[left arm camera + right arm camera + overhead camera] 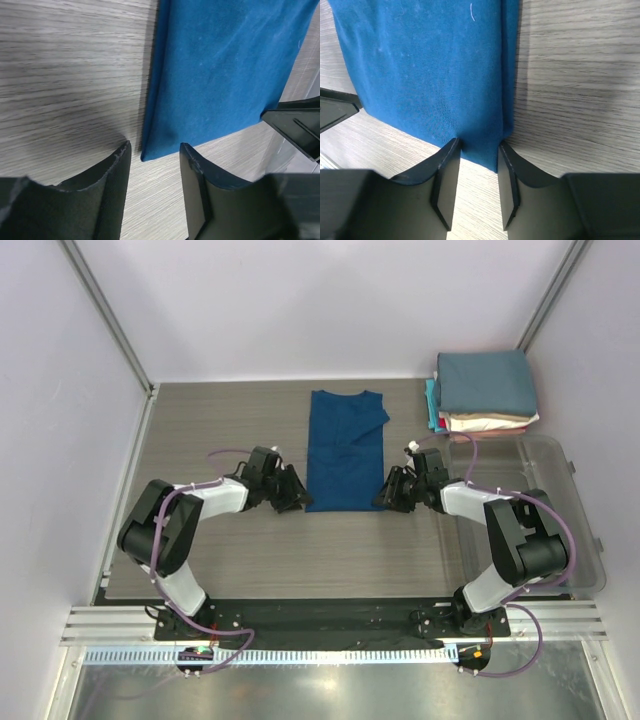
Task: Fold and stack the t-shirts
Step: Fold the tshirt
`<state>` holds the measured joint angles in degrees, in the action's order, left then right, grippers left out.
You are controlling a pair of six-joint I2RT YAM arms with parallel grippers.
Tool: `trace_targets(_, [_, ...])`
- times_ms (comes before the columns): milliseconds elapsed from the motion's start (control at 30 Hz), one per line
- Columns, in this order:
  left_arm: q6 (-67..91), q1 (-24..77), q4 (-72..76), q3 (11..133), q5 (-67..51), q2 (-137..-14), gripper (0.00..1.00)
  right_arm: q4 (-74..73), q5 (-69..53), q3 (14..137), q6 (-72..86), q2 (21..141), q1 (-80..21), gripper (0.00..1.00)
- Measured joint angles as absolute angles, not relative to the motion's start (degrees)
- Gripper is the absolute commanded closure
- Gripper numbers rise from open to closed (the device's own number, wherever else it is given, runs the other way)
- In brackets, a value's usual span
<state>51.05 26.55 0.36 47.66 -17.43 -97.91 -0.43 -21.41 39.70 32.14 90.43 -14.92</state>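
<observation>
Evenly, brightly lit from above. Soft shadows are cast on the table; wrist-view fingers seem slightly blurred.

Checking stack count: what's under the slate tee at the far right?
Under the slate tee, only edges show: cream tee, teal edge at left, pink sliver. Anything else is covered.

plastic bin at right, shirt stack behind

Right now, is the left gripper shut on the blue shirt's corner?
No, the left gripper is open, fingers spread, with the corner of the blue shirt lying unpinched between their tips.
</observation>
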Motion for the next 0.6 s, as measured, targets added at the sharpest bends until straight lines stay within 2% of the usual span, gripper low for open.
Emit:
trace_targets(267, [51.7, 27.8, 2.2, 47.0, -16.9, -98.4, 0.65, -0.5, -20.8, 39.7, 31.9, 90.8, -14.9, 0.72])
trace_targets(367, [52.2, 28.1, 3.6, 46.2, -16.9, -98.5, 0.72, -0.7, -20.5, 39.7, 31.7, 90.8, -14.9, 0.8])
trace_targets(400, [52.3, 28.3, 4.1, 45.9, -16.9, -98.5, 0.79, -0.8, -20.4, 39.7, 31.7, 90.9, -14.9, 0.87])
trace_targets(500, [52.7, 28.6, 5.2, 45.1, -16.8, -98.9, 0.94, -0.9, -20.3, 39.7, 31.6, 91.2, -14.9, 0.99])
trace_targets(600, [53.0, 28.6, 5.6, 44.8, -16.6, -98.9, 1.0, -1.1, -20.2, 39.7, 31.6, 91.2, -14.9, 0.99])
